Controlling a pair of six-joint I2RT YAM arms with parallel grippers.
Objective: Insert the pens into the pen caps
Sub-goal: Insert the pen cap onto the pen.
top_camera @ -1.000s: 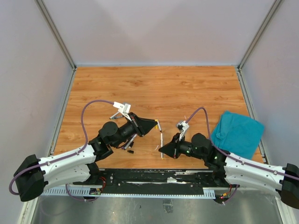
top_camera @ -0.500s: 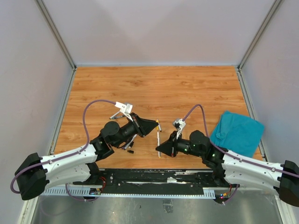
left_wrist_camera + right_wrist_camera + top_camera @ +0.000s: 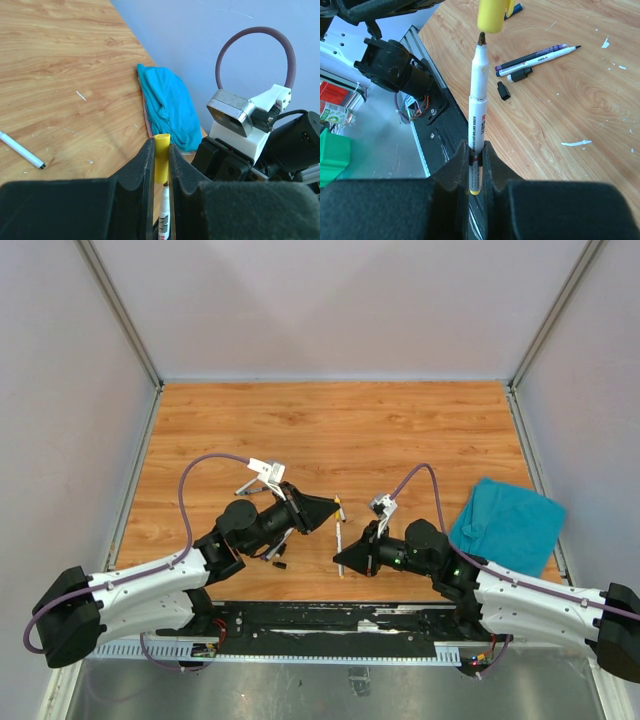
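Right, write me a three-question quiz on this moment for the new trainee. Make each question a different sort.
1. True or false: the teal cloth lies to the robot's left.
2. What do the left fingers hold? A a black cap; B a yellow cap; C a purple pen.
3. Fill the gap: the white pen clamped in the right fingers points its tip toward the yellow ____.

Key: 1 false, it lies to the right; 2 B; 3 cap.
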